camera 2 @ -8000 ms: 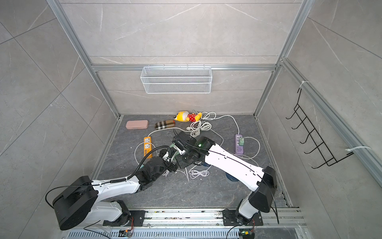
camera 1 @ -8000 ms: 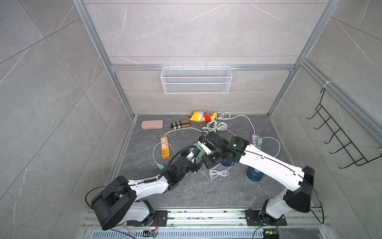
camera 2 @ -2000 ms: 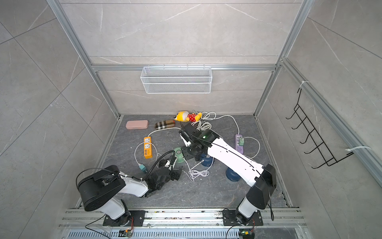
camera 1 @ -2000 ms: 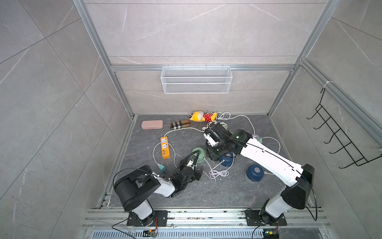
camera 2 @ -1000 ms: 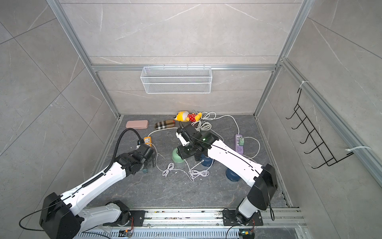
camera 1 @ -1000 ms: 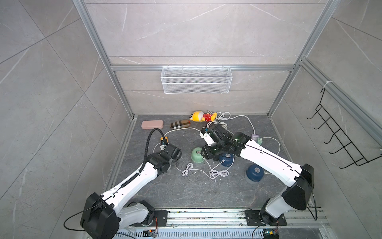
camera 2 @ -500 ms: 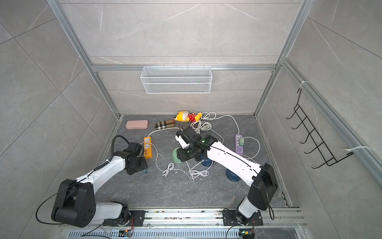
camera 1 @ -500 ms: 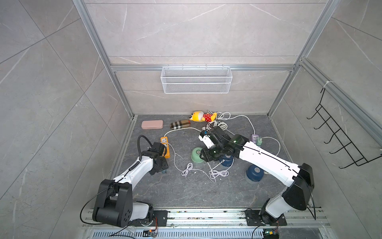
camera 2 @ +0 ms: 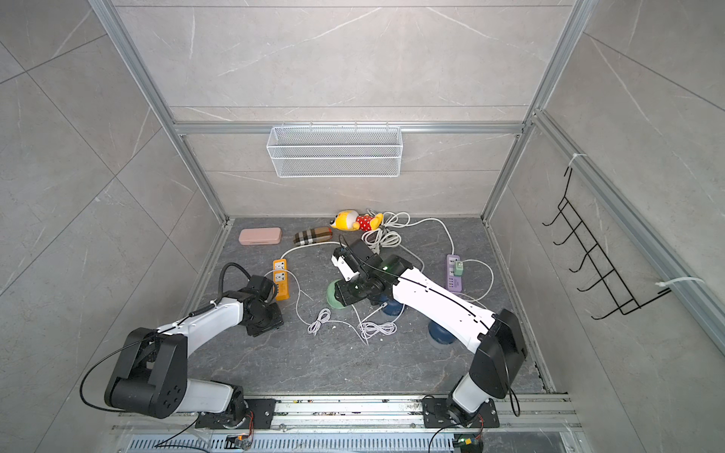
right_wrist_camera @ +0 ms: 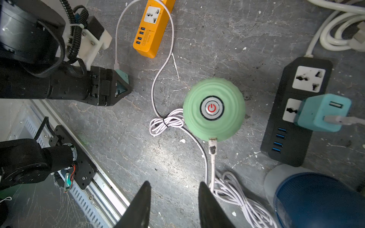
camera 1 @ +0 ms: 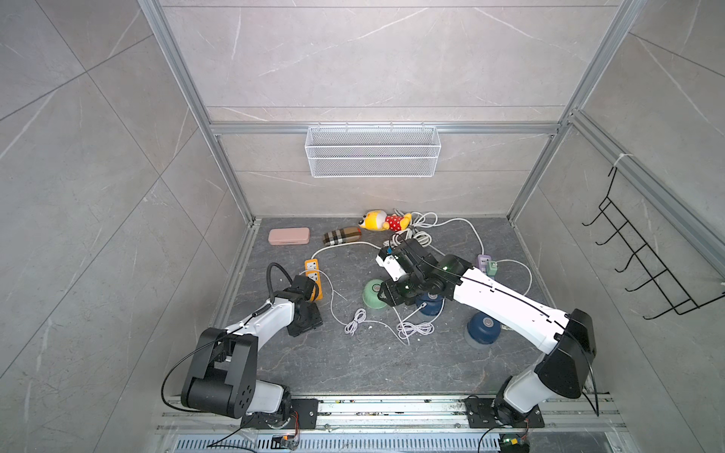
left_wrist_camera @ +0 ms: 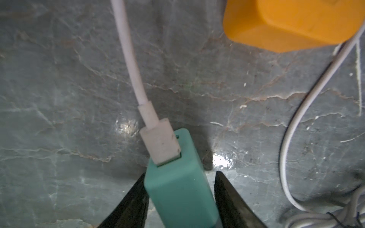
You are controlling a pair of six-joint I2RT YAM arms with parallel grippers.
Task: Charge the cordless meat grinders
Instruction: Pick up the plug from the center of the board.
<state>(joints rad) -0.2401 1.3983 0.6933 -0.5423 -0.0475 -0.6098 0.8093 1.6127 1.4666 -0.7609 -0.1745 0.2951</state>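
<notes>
The mint green grinder (camera 1: 372, 295) (right_wrist_camera: 214, 109) stands mid-floor with a white cable (right_wrist_camera: 212, 146) plugged into its side and its button lit red. Two dark blue grinders (camera 1: 430, 308) (camera 1: 483, 328) stand to its right; the nearer one (right_wrist_camera: 320, 199) also appears in the right wrist view. My right gripper (right_wrist_camera: 174, 182) (camera 1: 386, 297) hovers open and empty well above the floor beside the green one. My left gripper (left_wrist_camera: 178, 173) (camera 1: 308, 322) straddles a teal plug adapter (left_wrist_camera: 177, 189) carrying a white USB plug (left_wrist_camera: 160, 146); one finger touches it and a narrow gap shows at the other.
An orange power strip (camera 1: 312, 276) (left_wrist_camera: 286, 21) lies just beyond the left gripper. A black strip (right_wrist_camera: 298, 110) holds another teal adapter (right_wrist_camera: 320, 112). A purple strip (camera 1: 484, 262) lies at the right. Coiled white cables (camera 1: 412, 327), a toy (camera 1: 384, 220) and a pink case (camera 1: 289, 236) lie around.
My left arm has swung from the centre to the floor's left side beside the orange strip, and its jaws have narrowed around the teal adapter. The right arm has barely moved.
</notes>
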